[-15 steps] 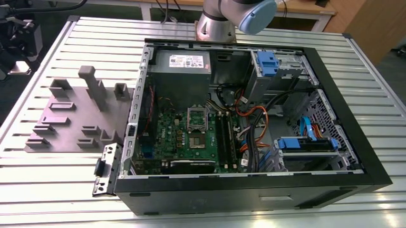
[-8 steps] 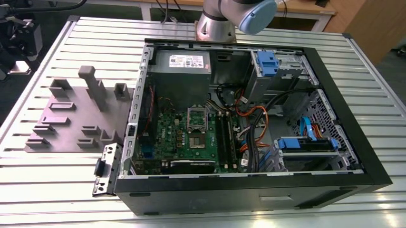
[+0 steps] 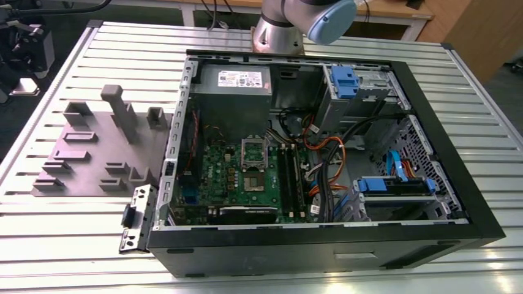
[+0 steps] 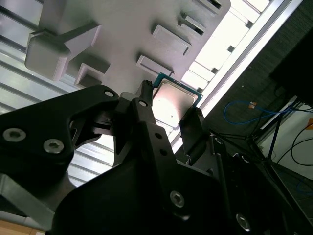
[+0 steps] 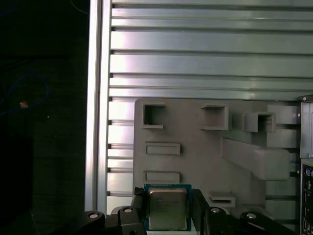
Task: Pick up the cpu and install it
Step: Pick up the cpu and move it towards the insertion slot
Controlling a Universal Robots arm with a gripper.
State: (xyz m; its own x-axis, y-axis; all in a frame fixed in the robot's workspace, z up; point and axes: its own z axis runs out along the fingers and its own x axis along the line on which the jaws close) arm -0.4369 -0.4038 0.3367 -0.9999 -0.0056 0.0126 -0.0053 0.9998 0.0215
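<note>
No print is legible, neither on the cpu nor the power supply label.

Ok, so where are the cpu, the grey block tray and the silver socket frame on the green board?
cpu [image 5: 167,208]: first wrist view, middle of its silver metal top.
grey block tray [image 5: 200,164]: first wrist view, bare flat base among the blocks.
silver socket frame [image 3: 254,152]: exterior view, its dark centre.

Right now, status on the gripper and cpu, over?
Copy: gripper shut on the cpu, a finger on each side. It hangs clear above the grey fixture. Not yet on the motherboard.
</note>
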